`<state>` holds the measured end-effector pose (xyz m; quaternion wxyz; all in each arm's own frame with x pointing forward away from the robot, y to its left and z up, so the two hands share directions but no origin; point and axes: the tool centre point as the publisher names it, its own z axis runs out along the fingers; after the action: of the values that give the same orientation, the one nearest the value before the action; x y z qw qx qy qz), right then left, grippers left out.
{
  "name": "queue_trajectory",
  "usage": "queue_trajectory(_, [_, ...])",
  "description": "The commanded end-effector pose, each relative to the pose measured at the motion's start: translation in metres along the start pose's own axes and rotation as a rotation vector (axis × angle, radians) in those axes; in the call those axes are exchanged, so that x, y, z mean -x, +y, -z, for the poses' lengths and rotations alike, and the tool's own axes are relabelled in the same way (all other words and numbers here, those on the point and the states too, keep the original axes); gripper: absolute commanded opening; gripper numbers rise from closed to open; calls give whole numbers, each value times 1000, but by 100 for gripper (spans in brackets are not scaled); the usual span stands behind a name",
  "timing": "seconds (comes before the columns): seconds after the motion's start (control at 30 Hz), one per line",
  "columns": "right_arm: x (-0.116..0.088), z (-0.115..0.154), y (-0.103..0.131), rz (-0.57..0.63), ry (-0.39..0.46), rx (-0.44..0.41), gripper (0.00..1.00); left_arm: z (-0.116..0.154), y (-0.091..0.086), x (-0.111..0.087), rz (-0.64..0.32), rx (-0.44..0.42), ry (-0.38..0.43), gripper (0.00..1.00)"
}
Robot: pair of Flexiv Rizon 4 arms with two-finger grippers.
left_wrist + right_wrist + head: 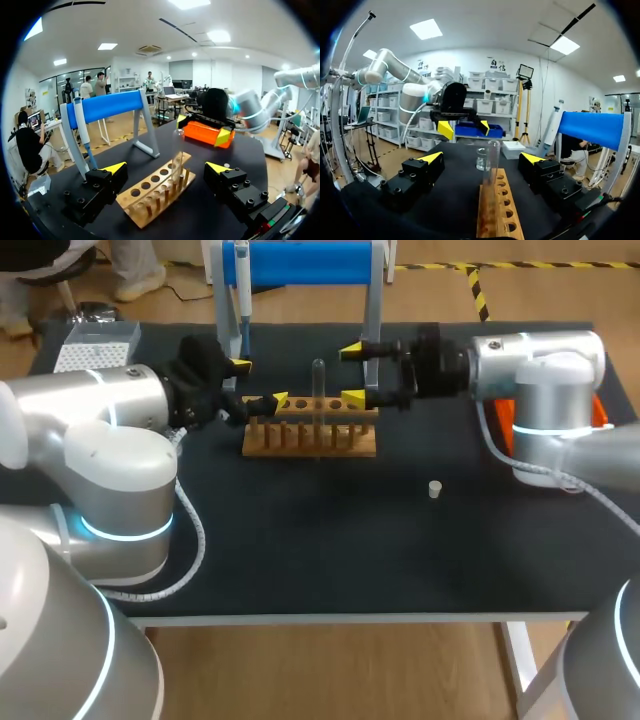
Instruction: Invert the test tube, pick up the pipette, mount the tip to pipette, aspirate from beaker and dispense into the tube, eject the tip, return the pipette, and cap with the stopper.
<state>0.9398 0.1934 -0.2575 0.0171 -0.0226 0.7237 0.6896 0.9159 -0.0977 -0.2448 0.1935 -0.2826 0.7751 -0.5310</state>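
Observation:
A clear test tube (318, 390) stands upside down in the wooden rack (310, 437) at mid-table. My left gripper (258, 383) hangs open just left of the rack, and my right gripper (352, 372) hangs open just right of the tube; neither touches it. In the left wrist view the tube (177, 155) rises from the rack (152, 190) ahead of the open left gripper (166, 168), with the right gripper (202, 129) beyond. In the right wrist view the tube (492, 165) stands ahead of the open right gripper (482, 158). The pipette (242, 290) hangs on the blue stand (300, 262). A small white stopper (435, 489) lies on the mat.
A glass beaker (481, 160) stands past the tube in the right wrist view. A tip box (95, 345) sits at the back left and an orange object (600, 410) behind my right arm. The black mat (330, 540) stretches to the front edge.

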Motion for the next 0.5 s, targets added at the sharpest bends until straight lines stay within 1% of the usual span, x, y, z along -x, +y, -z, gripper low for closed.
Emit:
queue_trajectory(0.03, [10, -12, -8, -21, 30, 10, 100, 0, 2, 1, -1, -7, 3, 100])
queue_trajectory(0.33, [10, -33, -14, -24, 67, 14, 100, 0, 2, 1, -1, -7, 3, 100])
queue_trajectory(0.5, [11, -40, -18, -32, 80, 12, 100, 0, 2, 1, -1, -7, 3, 100])
